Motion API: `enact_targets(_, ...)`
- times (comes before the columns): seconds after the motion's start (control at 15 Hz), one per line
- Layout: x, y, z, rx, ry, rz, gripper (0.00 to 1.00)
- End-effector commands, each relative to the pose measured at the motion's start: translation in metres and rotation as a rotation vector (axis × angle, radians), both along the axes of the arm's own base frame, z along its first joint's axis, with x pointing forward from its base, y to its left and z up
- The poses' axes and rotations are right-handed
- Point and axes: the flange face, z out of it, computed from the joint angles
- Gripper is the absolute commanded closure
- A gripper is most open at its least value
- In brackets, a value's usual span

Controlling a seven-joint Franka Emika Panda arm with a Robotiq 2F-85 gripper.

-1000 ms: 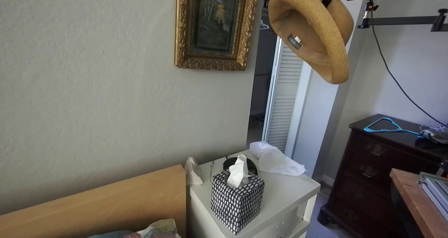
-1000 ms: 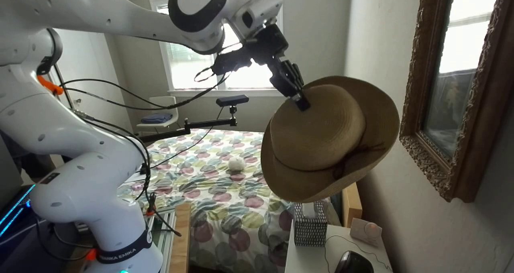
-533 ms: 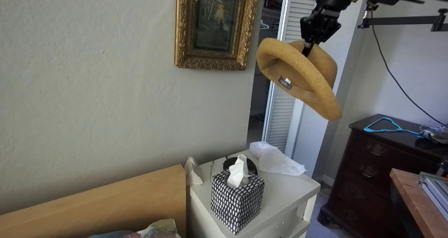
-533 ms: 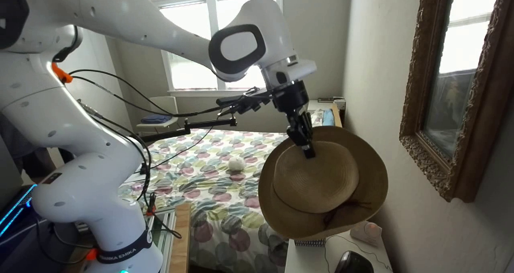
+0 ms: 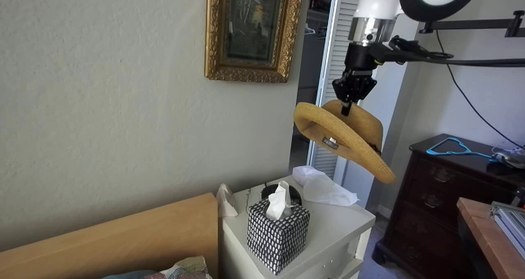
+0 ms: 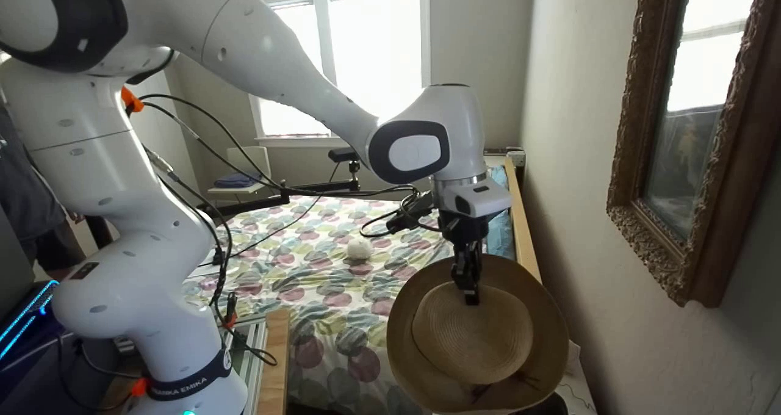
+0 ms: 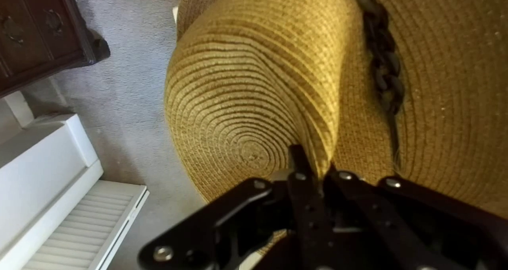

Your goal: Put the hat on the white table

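Robotiq gripper (image 5: 345, 110) closed tight on straw hat (image 6: 478, 342); hat tilted in mid-air, apart from white side table (image 5: 334, 225). Black-and-white tissue box (image 5: 278, 237) stands on it; dark wooden dresser (image 5: 426, 213) beyond.

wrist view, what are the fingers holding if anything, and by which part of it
The straw hat, by its crown: the fingers pinch a fold at the edge of its top.

White robot arm (image 6: 277, 64) arched over, gripper (image 7: 316, 163) pointing downward, 2 fingers (image 7: 301, 164) pinched together
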Motion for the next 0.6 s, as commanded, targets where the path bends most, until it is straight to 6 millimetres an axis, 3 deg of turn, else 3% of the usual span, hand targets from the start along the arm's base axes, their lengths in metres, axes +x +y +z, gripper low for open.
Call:
enact_targets(0.0,0.016,0.008,-0.037,0.008,0.031,-0.010,0.98)
enact_targets(0.33,0.032,0.014,-0.098,0.007,0.064,-0.035,0.98)
enact_targets(0.53,0.044,0.007,-0.130,-0.051,0.094,-0.028,0.98)
